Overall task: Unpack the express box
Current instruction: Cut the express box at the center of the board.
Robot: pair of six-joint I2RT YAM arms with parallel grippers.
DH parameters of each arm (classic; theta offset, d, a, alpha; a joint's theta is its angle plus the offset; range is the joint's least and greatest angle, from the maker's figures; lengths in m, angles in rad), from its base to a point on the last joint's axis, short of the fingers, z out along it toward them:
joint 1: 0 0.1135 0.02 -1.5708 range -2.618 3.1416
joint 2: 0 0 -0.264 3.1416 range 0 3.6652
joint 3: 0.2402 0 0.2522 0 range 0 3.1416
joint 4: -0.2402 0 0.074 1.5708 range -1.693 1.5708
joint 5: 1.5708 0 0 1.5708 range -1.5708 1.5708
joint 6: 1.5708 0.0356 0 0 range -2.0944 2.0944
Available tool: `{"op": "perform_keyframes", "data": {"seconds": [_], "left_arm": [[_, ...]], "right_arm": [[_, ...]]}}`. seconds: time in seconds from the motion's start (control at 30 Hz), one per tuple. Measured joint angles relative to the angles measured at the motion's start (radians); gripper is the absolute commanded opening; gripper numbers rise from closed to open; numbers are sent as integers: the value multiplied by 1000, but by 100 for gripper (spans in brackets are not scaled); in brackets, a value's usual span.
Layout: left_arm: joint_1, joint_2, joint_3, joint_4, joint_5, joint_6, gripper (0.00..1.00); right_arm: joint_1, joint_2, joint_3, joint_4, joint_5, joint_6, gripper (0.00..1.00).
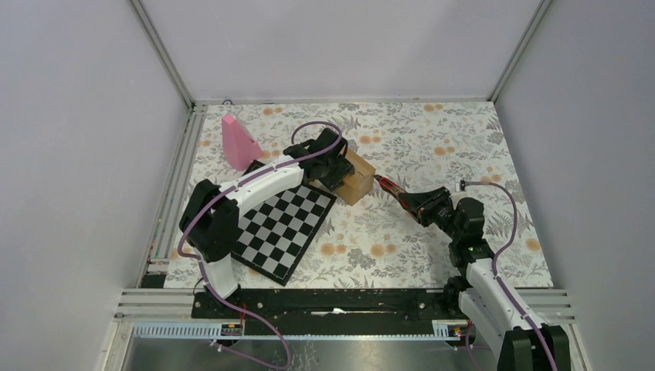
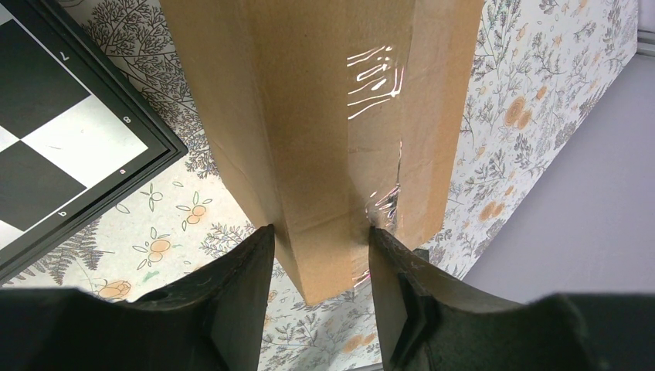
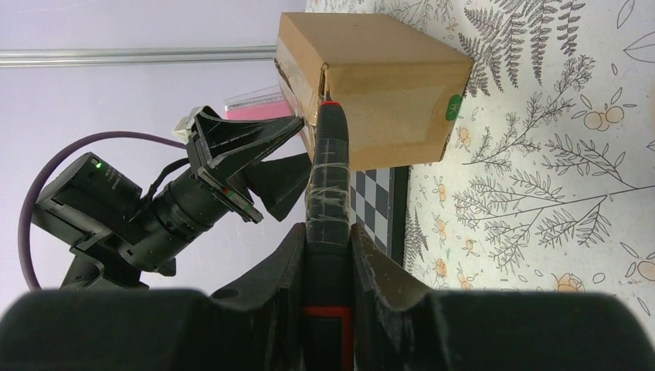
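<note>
The express box (image 1: 358, 177), a small brown taped carton, sits on the floral cloth by the chessboard's far corner. My left gripper (image 1: 334, 165) is part open around it, and in the left wrist view one corner of the box (image 2: 324, 147) sits between the fingers (image 2: 246, 286). My right gripper (image 3: 328, 232) is shut on a black, tape-wrapped cutter (image 3: 327, 170) with red trim. The cutter's tip touches the seam on the box (image 3: 386, 77) near its upper edge. A green mark (image 3: 453, 107) shows on the box's right face. From above, the cutter (image 1: 388, 188) points left toward the box.
A black-and-white chessboard (image 1: 283, 223) lies left of centre under the left arm. A pink cone-like object (image 1: 238, 141) stands at the back left. Aluminium rails edge the cloth on the left and back, and grey walls enclose the cell.
</note>
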Motion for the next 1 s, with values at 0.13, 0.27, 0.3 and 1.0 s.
{"op": "perform_keyframes", "data": {"seconds": [0.13, 0.27, 0.3, 1.0], "left_arm": [[0, 0, 0, 0, 0, 0, 48], [0, 0, 0, 0, 0, 0, 48], [0, 0, 0, 0, 0, 0, 48], [0, 0, 0, 0, 0, 0, 47]], "right_arm": [[0, 8, 0, 15, 0, 0, 0], [0, 31, 0, 36, -1, 2, 0], [0, 35, 0, 40, -1, 3, 0], [0, 42, 0, 73, -1, 9, 0]]}}
